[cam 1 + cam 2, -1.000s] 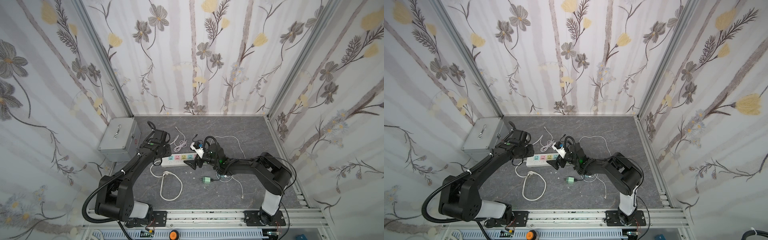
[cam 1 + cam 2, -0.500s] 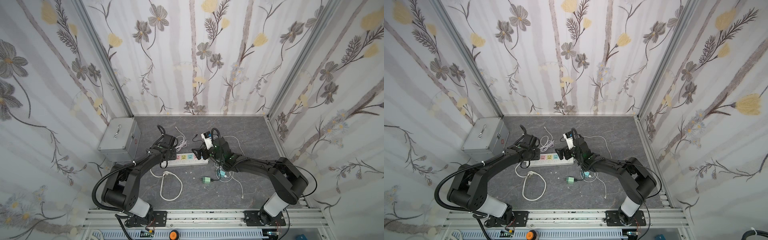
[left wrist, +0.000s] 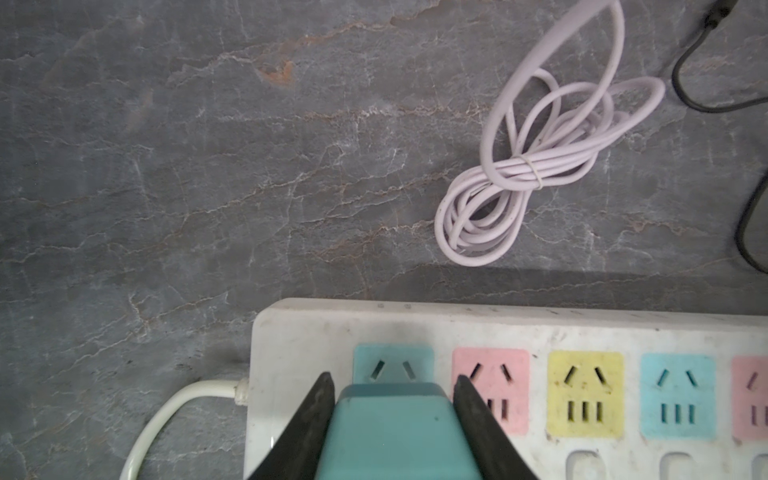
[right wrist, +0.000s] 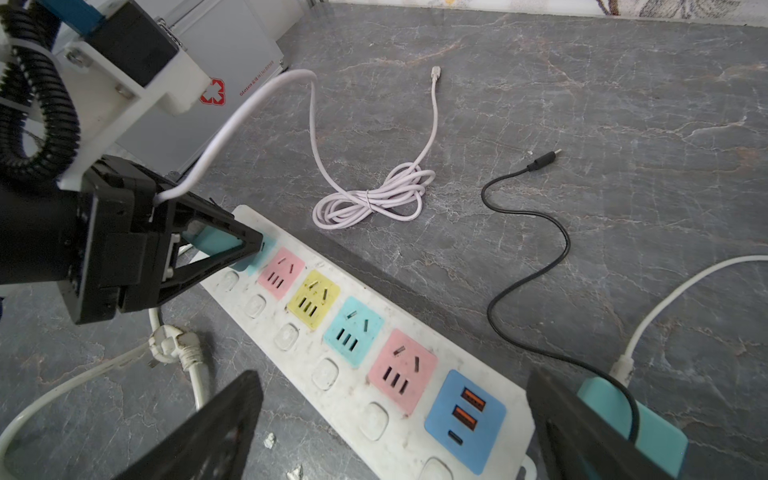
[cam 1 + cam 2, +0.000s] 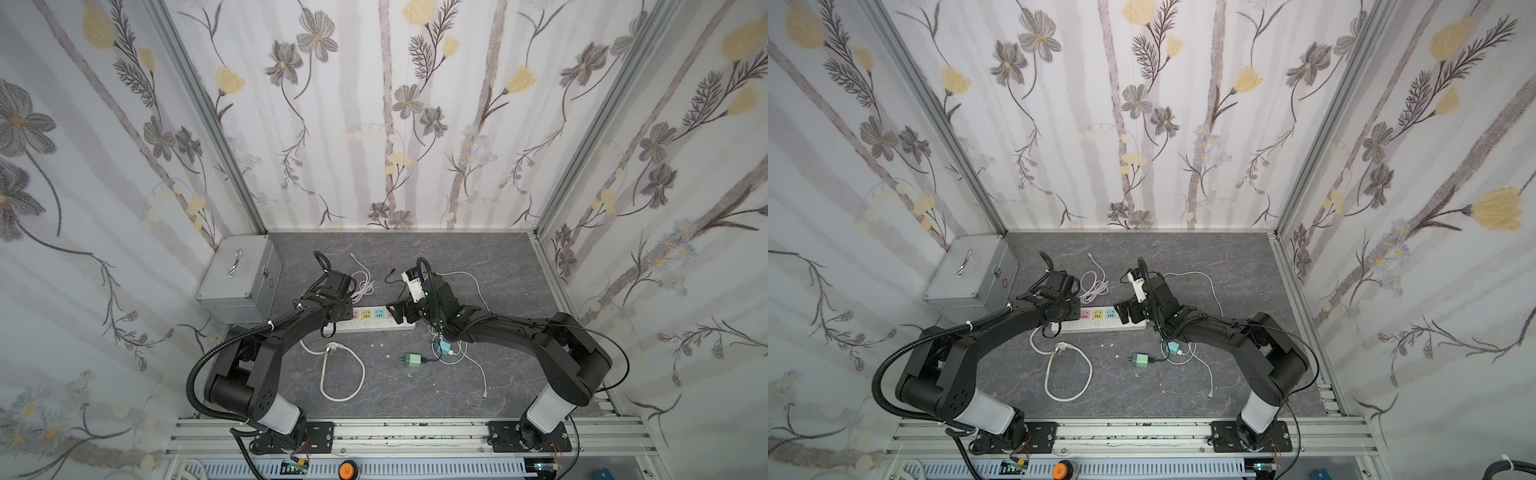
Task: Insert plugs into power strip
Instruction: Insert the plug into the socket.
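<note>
In a top view, the left hand [image 5: 335, 315] meets the cord end of the power strip [image 5: 376, 328], which lies crosswise between the arms; left wrist view, it grips a teal plug [image 3: 399, 432] at the end teal socket [image 3: 392, 360]; right wrist view, the right hand [image 4: 392, 378] gapes wide, empty, above the USB end.

Grey metal box [image 5: 249, 284] with handle, back-left corner of stone-look tabletop [image 5: 478, 253]; small white crumbs [image 4: 269, 441], maybe debris.

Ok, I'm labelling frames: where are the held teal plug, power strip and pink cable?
teal plug [image 3: 399, 436]: left wrist view, top face.
power strip [image 3: 299, 332]: left wrist view, bare white corner.
pink cable [image 3: 552, 166]: left wrist view, tied middle.
</note>
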`<action>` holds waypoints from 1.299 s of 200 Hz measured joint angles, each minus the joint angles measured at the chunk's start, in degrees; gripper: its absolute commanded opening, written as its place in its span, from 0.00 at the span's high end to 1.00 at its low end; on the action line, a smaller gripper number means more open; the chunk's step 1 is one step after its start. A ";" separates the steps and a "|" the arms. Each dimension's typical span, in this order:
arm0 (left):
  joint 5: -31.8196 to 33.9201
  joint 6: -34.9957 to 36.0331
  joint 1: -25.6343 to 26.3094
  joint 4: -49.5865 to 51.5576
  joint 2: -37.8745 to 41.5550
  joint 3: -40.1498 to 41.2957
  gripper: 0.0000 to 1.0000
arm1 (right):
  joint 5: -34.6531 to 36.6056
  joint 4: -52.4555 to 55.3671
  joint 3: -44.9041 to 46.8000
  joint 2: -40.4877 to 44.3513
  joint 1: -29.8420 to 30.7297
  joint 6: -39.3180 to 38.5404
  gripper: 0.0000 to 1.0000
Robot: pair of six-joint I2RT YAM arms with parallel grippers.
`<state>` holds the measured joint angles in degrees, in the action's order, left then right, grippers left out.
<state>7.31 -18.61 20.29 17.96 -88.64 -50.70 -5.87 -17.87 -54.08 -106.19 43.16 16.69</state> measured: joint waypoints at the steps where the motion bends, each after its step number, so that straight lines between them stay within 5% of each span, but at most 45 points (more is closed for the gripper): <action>1: 0.00 0.04 0.00 0.00 -0.04 -0.02 0.69 | 0.00 0.00 -0.07 -0.02 0.00 0.00 0.01; 103: 1.51 -0.44 -0.17 -11.13 -5.73 1.97 0.71 | -1.66 2.32 -4.22 -3.21 0.13 2.71 0.01; 149: 1.29 0.02 -0.15 -9.86 -4.98 0.66 0.39 | -1.22 3.02 -4.52 -3.17 0.17 2.71 0.01; 260: -1.49 4.85 -0.37 9.86 5.86 -6.32 0.00 | 2.23 10.01 -2.64 4.79 -3.89 2.25 0.01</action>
<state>5.82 -13.76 19.92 27.81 -82.78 -57.01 -3.64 -7.86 -56.73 -101.41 39.27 18.94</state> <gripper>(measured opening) 0.992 0.994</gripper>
